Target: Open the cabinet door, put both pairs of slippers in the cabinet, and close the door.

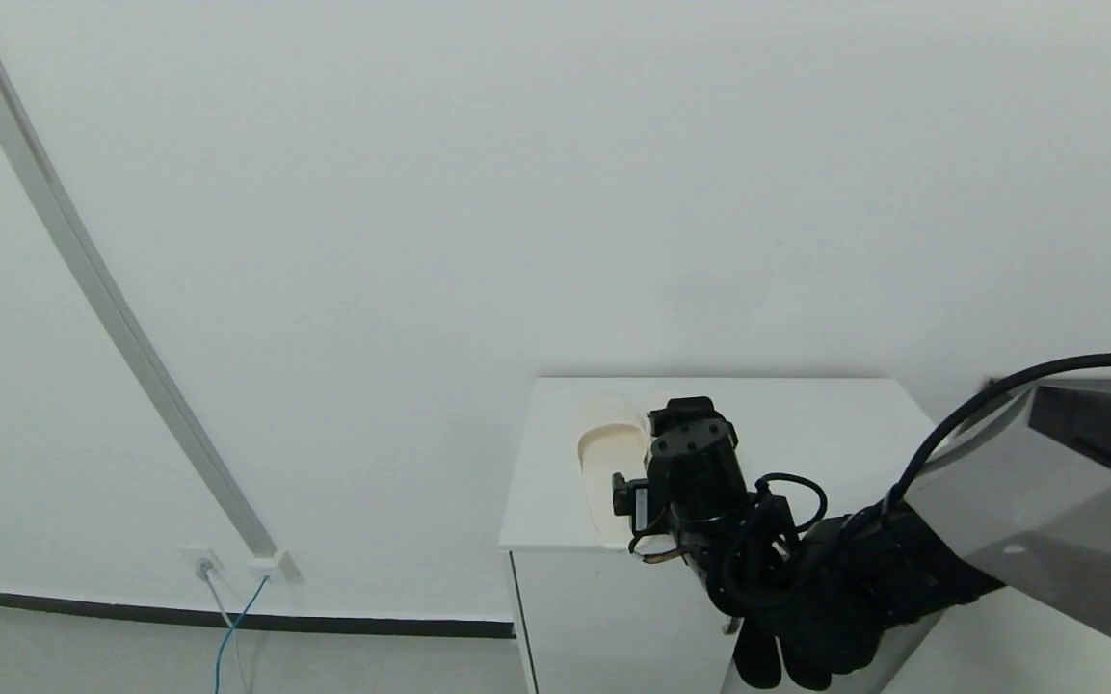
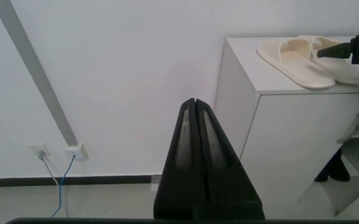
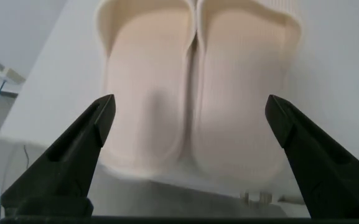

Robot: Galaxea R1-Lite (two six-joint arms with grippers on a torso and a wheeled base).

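Right wrist: my right hand (image 3: 190,102) is released, jaws wide, one on each outer side of the slippers (image 3: 195,93). Neither jaw is touching yet, as far as I can tell. The pair lies side by side, inner edges touching, flat on the cabinet (image 3: 55,93) top, with the heels toward me near the front edge.

Left wrist: my left hand (image 2: 195,102) is clenched on nothing, fingers pressed together, well apart from the cabinet (image 2: 279,137). The slippers (image 2: 297,59) are on top with the right hand's tip just at them. The door (image 2: 316,130) looks swung open, with a shelf and something dark showing lower down. Can't tell what it is.

Head: the slippers (image 1: 613,463) are on the left part of the cabinet (image 1: 806,434) top, and the right hand sits over their inner side.

Handling, my guess:
- They look like moulded foam: light, soft, springy and matte, so they should be grippy rather than slick. Not fragile.
- They will squash under the jaws, and a narrow pinch lets the far ends droop or the two shoes shear apart.
- I'd take both at once, squeezing across the outer sole walls around mid-length, closer to the straps than the heels.
- Close firmly enough to press the inner edges together.
- The heel tips taper, so a grip there could pop off.
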